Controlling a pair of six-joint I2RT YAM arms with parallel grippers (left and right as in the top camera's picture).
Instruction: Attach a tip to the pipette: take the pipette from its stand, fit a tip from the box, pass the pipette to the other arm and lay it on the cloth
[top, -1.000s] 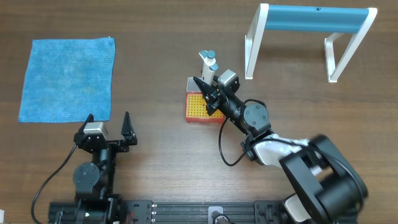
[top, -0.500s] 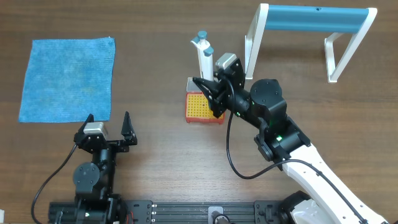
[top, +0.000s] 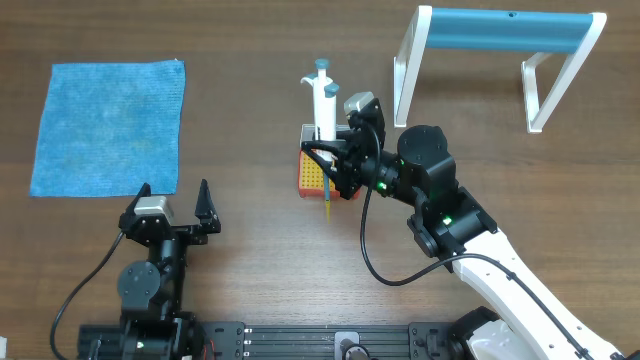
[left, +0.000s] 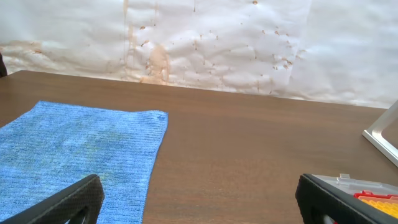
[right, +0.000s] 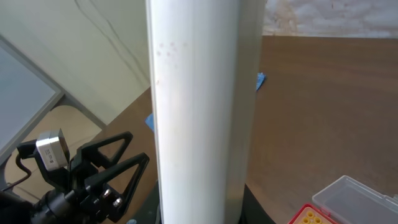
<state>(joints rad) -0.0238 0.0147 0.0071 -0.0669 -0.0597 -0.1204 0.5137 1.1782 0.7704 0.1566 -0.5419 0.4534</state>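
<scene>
My right gripper (top: 336, 166) is shut on the white pipette (top: 324, 100), which has a blue plunger top. It holds the pipette over the red and yellow tip box (top: 311, 173). A thin tip (top: 328, 205) sticks out below the gripper, past the box's near edge. In the right wrist view the pipette body (right: 196, 112) stands upright close to the camera, with the tip box (right: 339, 202) beside it. The blue cloth (top: 108, 128) lies flat at the far left. My left gripper (top: 172, 204) stands open near its base, just in front of the cloth (left: 68, 149).
The white stand with a blue top bar (top: 500, 45) stands at the back right, its foot (left: 382, 134) showing in the left wrist view. Bare brown table lies between the cloth and the tip box (left: 367, 198). The left arm (right: 81, 171) shows far off in the right wrist view.
The right arm has lifted the pipette up from the tip box and straightened it. A tip now hangs at its lower end. The left arm has not moved.
</scene>
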